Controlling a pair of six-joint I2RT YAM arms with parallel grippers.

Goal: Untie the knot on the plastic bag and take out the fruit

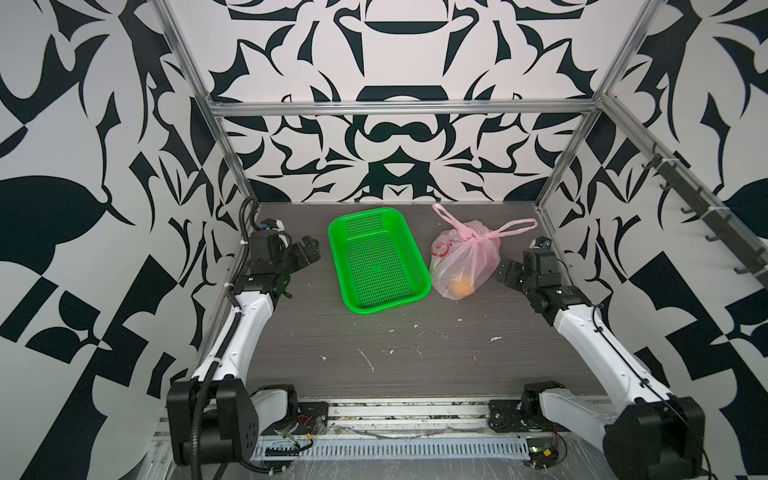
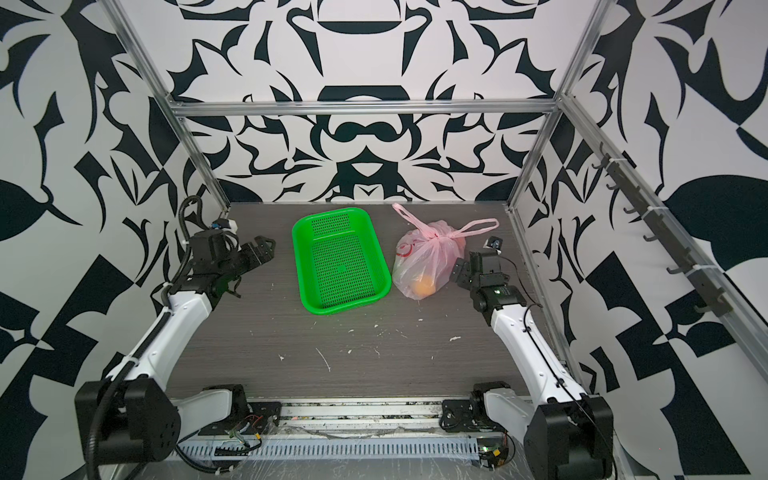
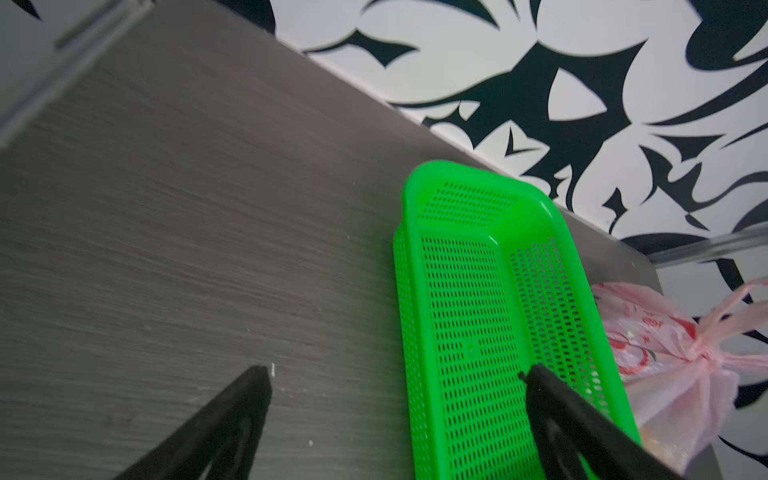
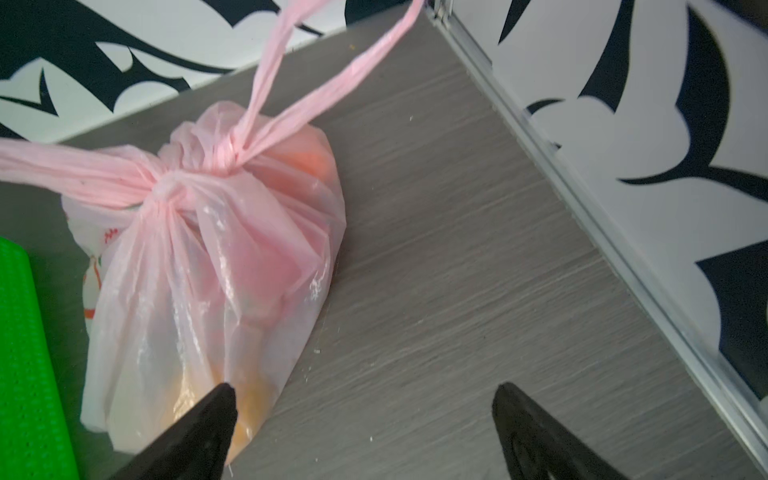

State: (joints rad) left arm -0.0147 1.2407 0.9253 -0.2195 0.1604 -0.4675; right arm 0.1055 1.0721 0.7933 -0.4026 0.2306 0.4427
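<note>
Jaws on both arms stand wide apart and hold nothing: the left jaws sit at the middle left of both top views, on the far side of the green basket (image 1: 378,266) from the bag, and the right jaws sit at the middle right, just beside the flank of the plastic bag (image 1: 463,259); whether one prong touches the film I cannot tell. The bag lies on the grey wood-grain desk (image 1: 415,353) right of centre, close against the basket, with the knot (image 1: 475,238) on its upper end and the two loop handles (image 1: 515,227) splayed outward. The film is thin, translucent pink, creased and glossy, with a red print on one side; the knot (image 4: 195,174) is a small, tight, ropy twist of bunched plastic. Through the skin the fruit (image 1: 459,286) shows as a round orange mass at the lower end and a reddish blur higher up; the rest is too veiled to name. The basket is rigid, perforated and empty. Risks, as I judge them: pulling a handle outward would likely cinch the knot rather than loosen it; a hard pinch could tear the flimsy film; the bag may slide on the smooth desk unless the other arm braces it; and round fruit could roll away once the mouth opens.
</note>
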